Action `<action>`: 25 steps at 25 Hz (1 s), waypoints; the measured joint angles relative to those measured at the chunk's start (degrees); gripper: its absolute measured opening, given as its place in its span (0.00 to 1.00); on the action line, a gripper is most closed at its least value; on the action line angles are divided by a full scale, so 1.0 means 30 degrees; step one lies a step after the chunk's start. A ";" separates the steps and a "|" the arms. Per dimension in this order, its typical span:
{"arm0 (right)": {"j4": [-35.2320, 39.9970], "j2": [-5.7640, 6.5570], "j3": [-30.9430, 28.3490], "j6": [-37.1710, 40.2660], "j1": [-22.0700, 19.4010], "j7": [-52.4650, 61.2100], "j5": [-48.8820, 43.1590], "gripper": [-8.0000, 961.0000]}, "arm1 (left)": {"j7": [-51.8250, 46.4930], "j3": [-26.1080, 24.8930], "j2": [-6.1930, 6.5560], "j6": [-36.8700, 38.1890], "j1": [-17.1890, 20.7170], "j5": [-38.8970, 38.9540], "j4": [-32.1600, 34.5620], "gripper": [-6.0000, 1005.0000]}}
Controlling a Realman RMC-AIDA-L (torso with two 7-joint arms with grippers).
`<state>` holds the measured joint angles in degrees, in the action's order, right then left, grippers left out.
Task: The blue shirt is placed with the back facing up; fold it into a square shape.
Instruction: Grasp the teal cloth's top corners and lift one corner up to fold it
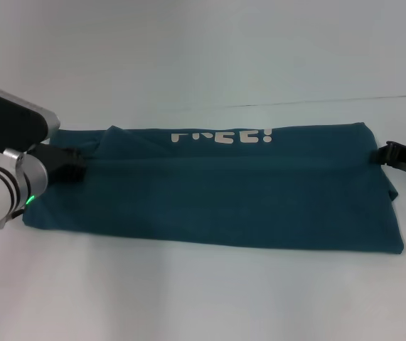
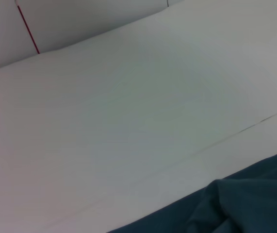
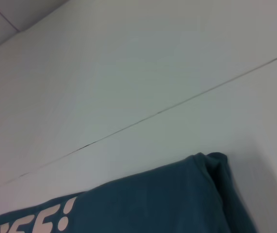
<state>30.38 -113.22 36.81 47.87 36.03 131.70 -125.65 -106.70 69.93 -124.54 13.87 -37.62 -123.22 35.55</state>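
Risk from here: uneven pull or an early release at either end, letting the soft knit slump and skewing the fold away from a square; another layer caught along with the edge, dragging the whole stack sideways.

Dark teal-blue short-sleeved knit shirt (image 1: 217, 192) lying on the white desk (image 1: 188, 298) as a long horizontal band, folded lengthwise, white lettering (image 1: 222, 135) showing upright along the far strip.

Left end effector (image 1: 66, 163) at the band's left end, black fingers buried in a raised pucker of cloth; apparently pinching it, though the closure itself cannot be made out.

Right end effector (image 1: 402, 156) at the right end, touching the far right corner; spread or clamped: cannot tell.
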 joint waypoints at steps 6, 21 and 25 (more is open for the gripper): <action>0.0075 -0.0023 -0.0176 -0.0170 -0.0245 -0.0019 0.0116 0.07 | 0.0002 -0.0325 -0.0001 -0.0034 0.0296 0.0021 0.0145 0.01; 0.0210 0.0023 -0.0902 -0.0136 -0.0587 -0.0024 0.0449 0.02 | 0.0002 -0.1115 -0.0002 -0.0045 0.0930 0.0031 0.0618 0.10; 0.0262 0.0011 -0.0926 0.0008 -0.0734 -0.0962 0.1206 0.02 | -0.0010 -0.1094 -0.0006 0.0118 0.1155 0.0079 0.1003 0.12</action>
<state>31.17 -113.18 34.03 47.90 33.83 128.82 -122.03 -106.73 66.65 -124.56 14.22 -34.16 -122.98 38.56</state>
